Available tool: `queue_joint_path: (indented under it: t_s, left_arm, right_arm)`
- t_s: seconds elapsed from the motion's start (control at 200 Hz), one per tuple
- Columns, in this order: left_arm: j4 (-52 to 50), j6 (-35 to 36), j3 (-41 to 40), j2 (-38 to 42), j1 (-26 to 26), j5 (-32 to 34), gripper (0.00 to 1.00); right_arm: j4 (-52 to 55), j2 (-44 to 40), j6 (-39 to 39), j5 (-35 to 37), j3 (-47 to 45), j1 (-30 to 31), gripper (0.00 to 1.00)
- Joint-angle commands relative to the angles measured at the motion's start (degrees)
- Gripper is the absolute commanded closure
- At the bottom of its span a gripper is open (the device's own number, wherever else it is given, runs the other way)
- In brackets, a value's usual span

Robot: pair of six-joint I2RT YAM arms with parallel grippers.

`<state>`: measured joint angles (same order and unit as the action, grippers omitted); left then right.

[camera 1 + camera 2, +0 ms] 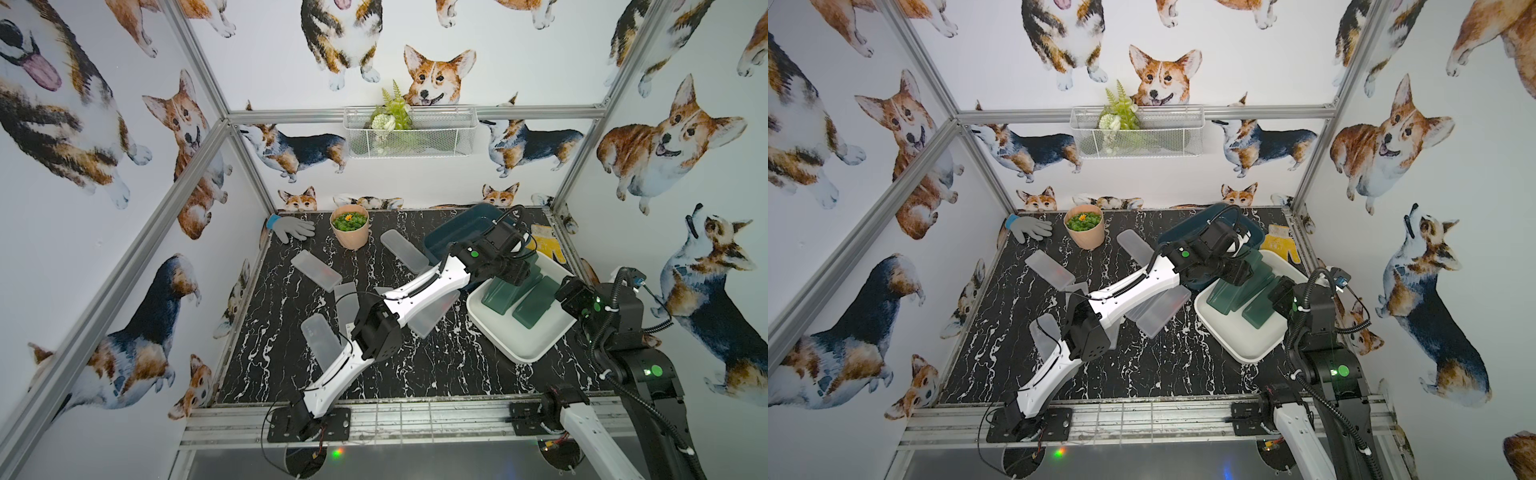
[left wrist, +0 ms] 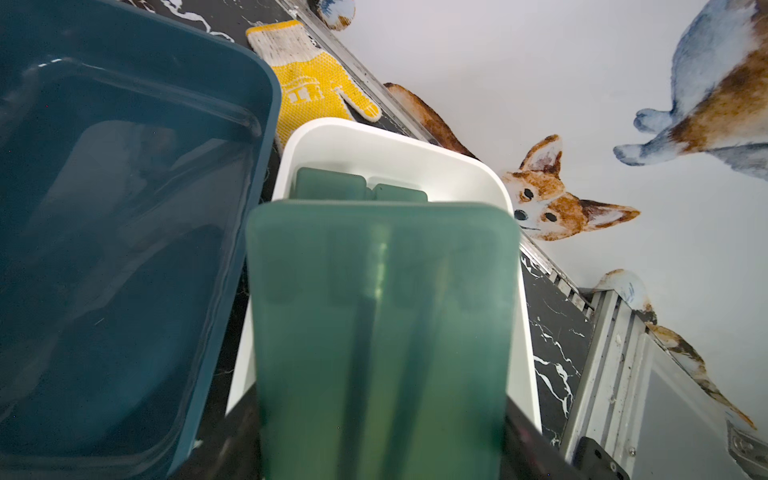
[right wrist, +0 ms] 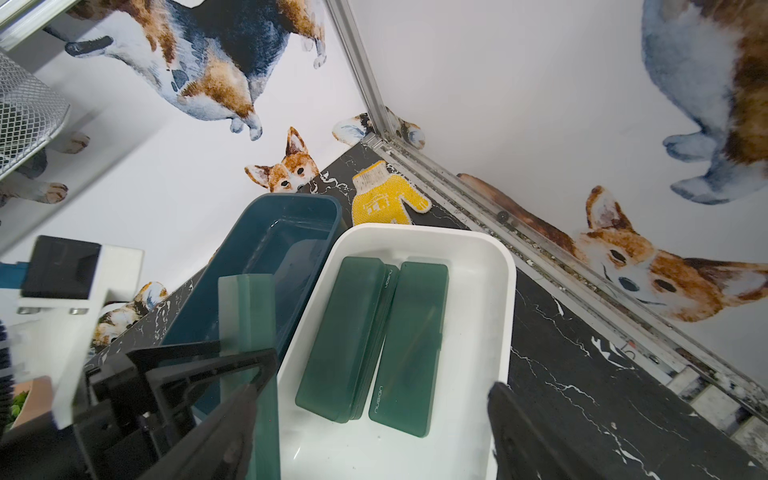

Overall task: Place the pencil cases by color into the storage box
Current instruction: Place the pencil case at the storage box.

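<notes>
My left gripper [image 1: 505,270] [image 2: 380,436] is shut on a dark green pencil case [image 1: 496,293] [image 2: 382,332] [image 3: 249,324]. It holds the case tilted over the left part of the white storage box [image 1: 523,353] [image 2: 374,133] [image 3: 415,232]. More green pencil cases [image 3: 345,336] [image 3: 409,345] lie flat side by side in that box. A dark blue storage box [image 1: 461,232] [image 2: 124,208] stands behind it. Several frosted white pencil cases [image 1: 316,270] [image 1: 405,249] [image 1: 320,338] lie on the table, partly under the left arm. My right gripper [image 1: 565,291] [image 3: 374,390] hangs open over the white box's right side.
A grey glove [image 1: 291,228] and a peach pot of green plants [image 1: 350,226] sit at the back left. A yellow glove [image 1: 546,243] lies at the back right corner. A wire basket [image 1: 409,131] hangs on the back wall. Metal frame rails edge the table.
</notes>
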<state>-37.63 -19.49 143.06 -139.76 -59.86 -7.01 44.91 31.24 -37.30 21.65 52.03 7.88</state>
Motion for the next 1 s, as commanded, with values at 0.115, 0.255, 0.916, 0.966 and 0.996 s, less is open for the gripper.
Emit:
queue_joint_path:
  t_s: [0.115, 0.255, 0.916, 0.966, 0.996]
  left_arm:
    - [2.5, 0.3, 5.4, -4.7, -1.4, -1.6, 0.48]
    - [2.9, 0.3, 5.4, -5.9, -1.5, -1.9, 0.48]
    - [6.2, -0.6, 8.6, -12.6, -3.5, -3.2, 0.47]
    - [6.0, -0.5, 8.8, -13.1, -3.6, -2.7, 0.47]
    - [5.9, -0.3, 8.9, -13.2, -3.7, -2.3, 0.47]
  right_arm:
    - [1.4, -2.1, 2.7, -1.4, 0.1, 0.0, 0.13]
    - [-1.2, -3.8, 5.3, -5.6, -0.2, 0.0, 0.12]
    - [-10.1, -2.0, 8.5, -21.4, 4.6, 0.0, 0.12]
    - [-10.3, -1.9, 8.3, -21.9, 4.7, 0.1, 0.11]
    - [-10.4, -1.8, 8.1, -22.1, 4.7, 0.0, 0.11]
